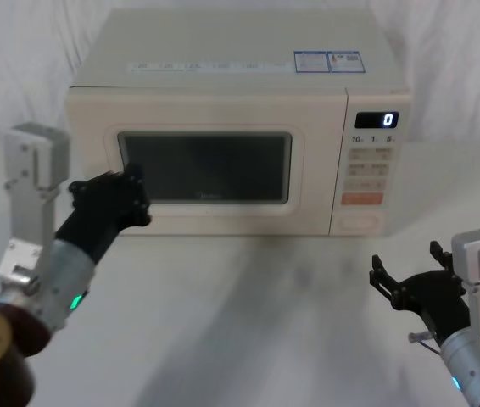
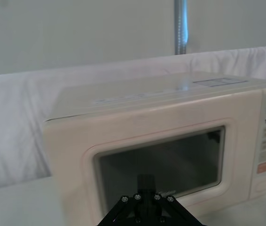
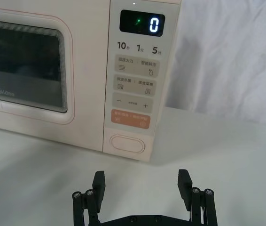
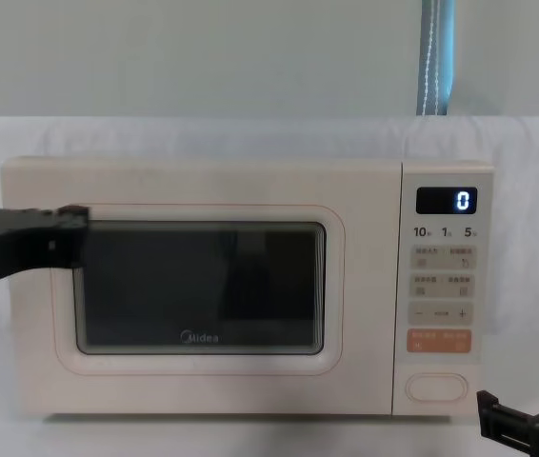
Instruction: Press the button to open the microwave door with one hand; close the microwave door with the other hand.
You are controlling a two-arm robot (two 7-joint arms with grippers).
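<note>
Covering the microwave door's left edge, left hand grip unreadable; right hand spread apart.

The microwave door looks like smooth cream plastic with a dark glossy window. White cloth, softly creased, hangs behind. The right pincer is matt black.

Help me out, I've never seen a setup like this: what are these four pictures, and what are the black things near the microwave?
They show one moment from four cameras on a two-armed robot: head, chest and each wrist. The black things are its claws. The left claw is raised against the left side of the closed microwave door. The right claw hangs open and empty, low over the white table, facing the wide cream button at the bottom of the control panel. The display reads 0. Nothing is held.
</note>
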